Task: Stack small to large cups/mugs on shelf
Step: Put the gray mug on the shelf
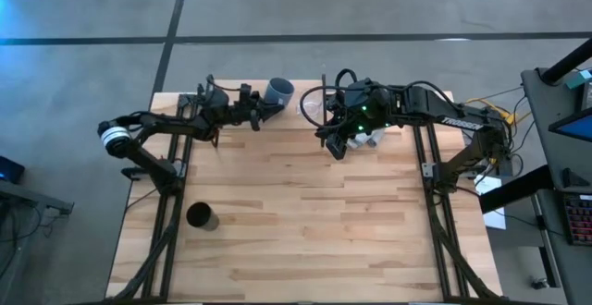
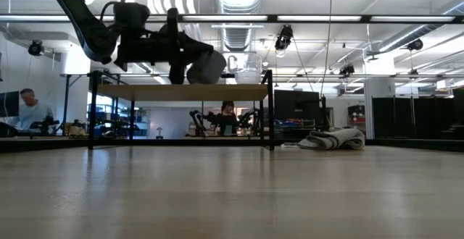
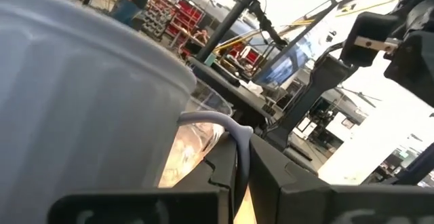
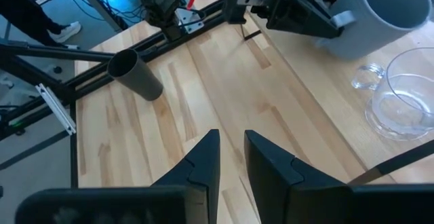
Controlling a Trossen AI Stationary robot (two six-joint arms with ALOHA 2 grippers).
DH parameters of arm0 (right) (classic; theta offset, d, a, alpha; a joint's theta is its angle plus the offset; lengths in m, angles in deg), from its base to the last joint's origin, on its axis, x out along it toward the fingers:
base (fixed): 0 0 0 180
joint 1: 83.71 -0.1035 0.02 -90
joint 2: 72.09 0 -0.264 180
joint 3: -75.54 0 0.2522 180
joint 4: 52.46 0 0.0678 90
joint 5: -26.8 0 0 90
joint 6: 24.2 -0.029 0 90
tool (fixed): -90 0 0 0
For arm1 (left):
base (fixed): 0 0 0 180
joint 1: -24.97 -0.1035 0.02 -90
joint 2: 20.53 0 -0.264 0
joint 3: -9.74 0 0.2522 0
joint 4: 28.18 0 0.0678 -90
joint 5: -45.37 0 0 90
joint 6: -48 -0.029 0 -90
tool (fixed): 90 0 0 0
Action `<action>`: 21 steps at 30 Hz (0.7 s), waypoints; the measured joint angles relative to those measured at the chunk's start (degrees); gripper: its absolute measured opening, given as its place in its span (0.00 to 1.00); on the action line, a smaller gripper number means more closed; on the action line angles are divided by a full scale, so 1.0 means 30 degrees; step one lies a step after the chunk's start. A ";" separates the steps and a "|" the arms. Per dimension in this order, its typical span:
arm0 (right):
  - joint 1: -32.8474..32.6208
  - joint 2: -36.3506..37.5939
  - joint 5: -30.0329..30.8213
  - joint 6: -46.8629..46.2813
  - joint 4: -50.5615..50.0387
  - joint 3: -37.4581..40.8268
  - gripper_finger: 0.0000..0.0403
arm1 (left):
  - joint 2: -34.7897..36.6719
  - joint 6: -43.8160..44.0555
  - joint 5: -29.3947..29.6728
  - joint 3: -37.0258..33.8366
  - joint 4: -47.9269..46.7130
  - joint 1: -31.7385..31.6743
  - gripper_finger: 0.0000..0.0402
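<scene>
My left gripper [image 1: 262,109] is shut on the grey-blue mug [image 1: 279,91], held low over the right half of the light-wood shelf [image 2: 181,92] at the table's far edge. The small clear glass cup [image 1: 314,107] stands on the shelf just right of the mug; it also shows in the low view [image 2: 248,69]. The black cup [image 1: 201,216] stands upright on the table at the near left. My right gripper [image 4: 230,157] hovers beside the shelf's right part, slightly open and empty. My left gripper pinches the mug's handle [image 3: 220,122] between its two fingers [image 3: 285,176]. The fingers come about level from the table's left side. The mug [image 2: 206,66] is tilted just over the shelf board; I cannot tell whether its base touches the board.
A grey-white cloth [image 2: 333,139] lies on the table right of the shelf, under my right arm. The shelf's thin black side frames [image 2: 271,108] stand at its ends. Bare tabletop [image 1: 324,231] stretches toward the near edge. People show in the room behind.
</scene>
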 joint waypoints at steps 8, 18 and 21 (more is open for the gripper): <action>0.0000 0.0000 0.0000 0.0096 -0.0096 0.0000 0.15 | 0.0555 0.0021 0.0051 -0.0097 -0.0317 -0.0022 0.02; 0.0000 0.0000 0.0000 0.0204 -0.0125 0.0000 0.15 | 0.0768 -0.0036 -0.0044 -0.0186 -0.1535 -0.0015 0.03; 0.0000 0.0000 -0.0002 0.0206 -0.0157 0.0000 0.16 | 0.0775 -0.0036 -0.0088 -0.0207 -0.1584 -0.0009 0.03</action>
